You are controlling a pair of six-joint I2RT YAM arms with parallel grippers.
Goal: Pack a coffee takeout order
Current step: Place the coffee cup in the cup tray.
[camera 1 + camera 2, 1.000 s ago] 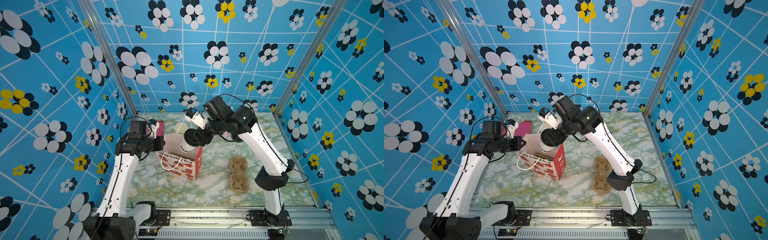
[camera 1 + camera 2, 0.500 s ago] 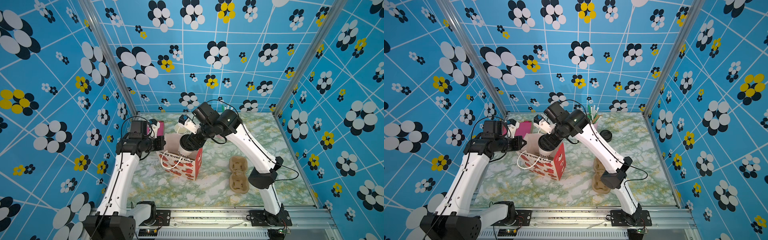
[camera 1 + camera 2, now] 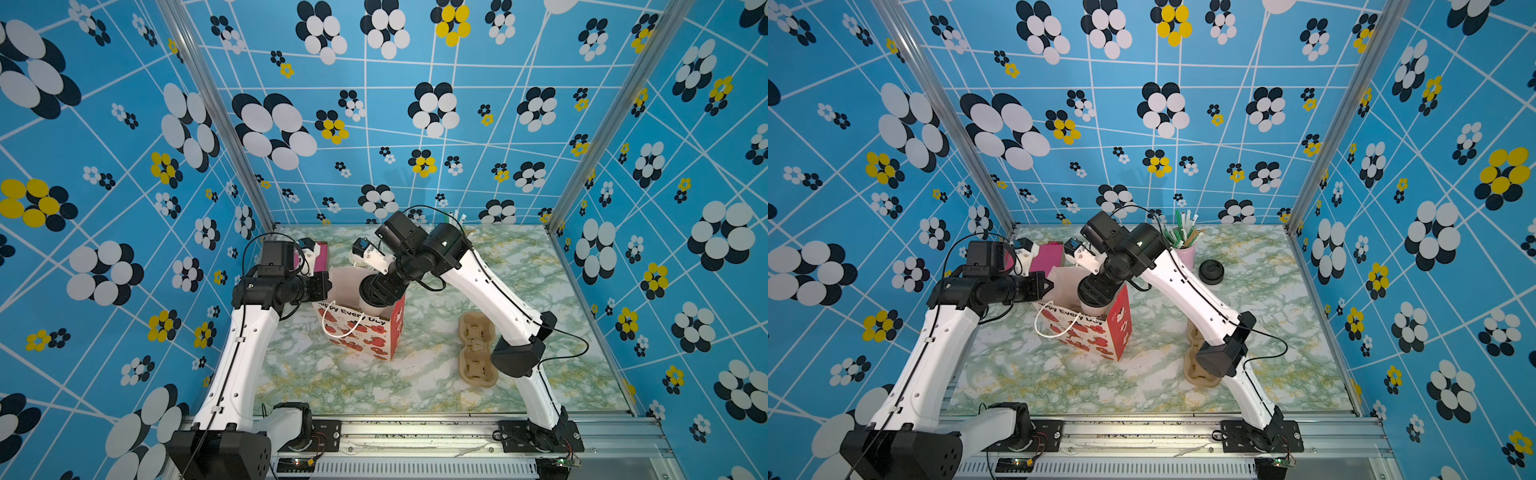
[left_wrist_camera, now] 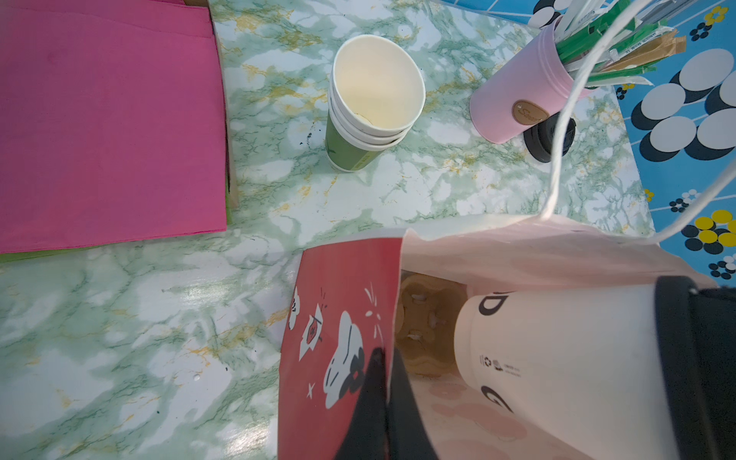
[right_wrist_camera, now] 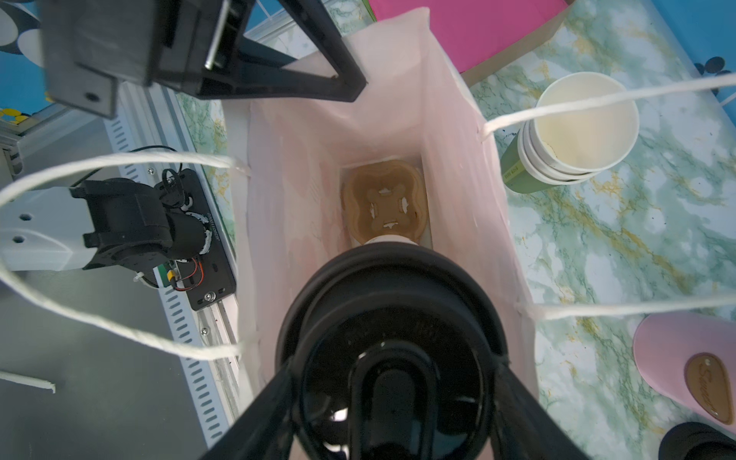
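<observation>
A red gift bag (image 3: 360, 332) with white cord handles stands open mid-table. My left gripper (image 4: 384, 358) is shut on the bag's upper side wall (image 4: 338, 298), one finger inside and one outside. My right gripper (image 5: 392, 358) is shut on a pale paper cup (image 4: 557, 358) with a black round lid (image 5: 392, 302). The cup hangs upright in the bag's mouth, partly below the rim in both top views (image 3: 1094, 309). A brown pulp cup holder (image 5: 384, 203) lies on the bag's floor, right under the cup.
More pulp holders (image 3: 478, 349) lie on the table to the right of the bag. Behind the bag are a flat pink napkin stack (image 4: 107, 119), a stack of lidless cups (image 4: 374, 103), a pink tumbler of straws (image 3: 1183, 251) and a lone black lid (image 3: 1211, 272).
My right arm has moved down, lowering the lidded cup deeper into the bag. The left gripper has kept its hold on the bag wall.
</observation>
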